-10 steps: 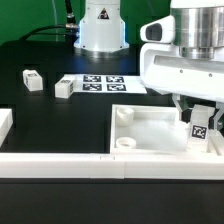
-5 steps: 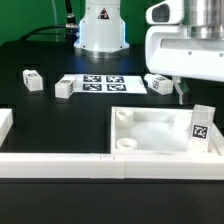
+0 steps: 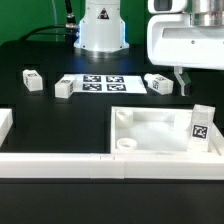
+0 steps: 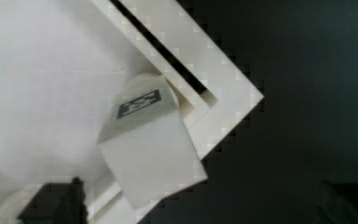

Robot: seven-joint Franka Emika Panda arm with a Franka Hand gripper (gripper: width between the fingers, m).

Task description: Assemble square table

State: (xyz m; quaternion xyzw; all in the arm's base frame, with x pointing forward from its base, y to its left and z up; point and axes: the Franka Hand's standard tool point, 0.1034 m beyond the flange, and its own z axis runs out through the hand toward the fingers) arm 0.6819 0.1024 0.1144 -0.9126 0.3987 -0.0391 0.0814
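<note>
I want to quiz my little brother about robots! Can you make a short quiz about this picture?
1. True or false: the two-finger gripper holds the small white tagged block leg standing in the large white square tray-like tabletop.
2. How many similar white block legs lie loose on the black table?
3. The standing leg is: A) lying flat, B) upright in a corner, C) off the tabletop.
Key: 1 false; 2 three; 3 B.

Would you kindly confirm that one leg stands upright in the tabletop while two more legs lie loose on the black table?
Not quite: three legs lie loose, not two. The exterior view shows them on the black table: the leftmost leg, the middle leg and the rightmost leg. The upright leg does stand in the tabletop.
</note>
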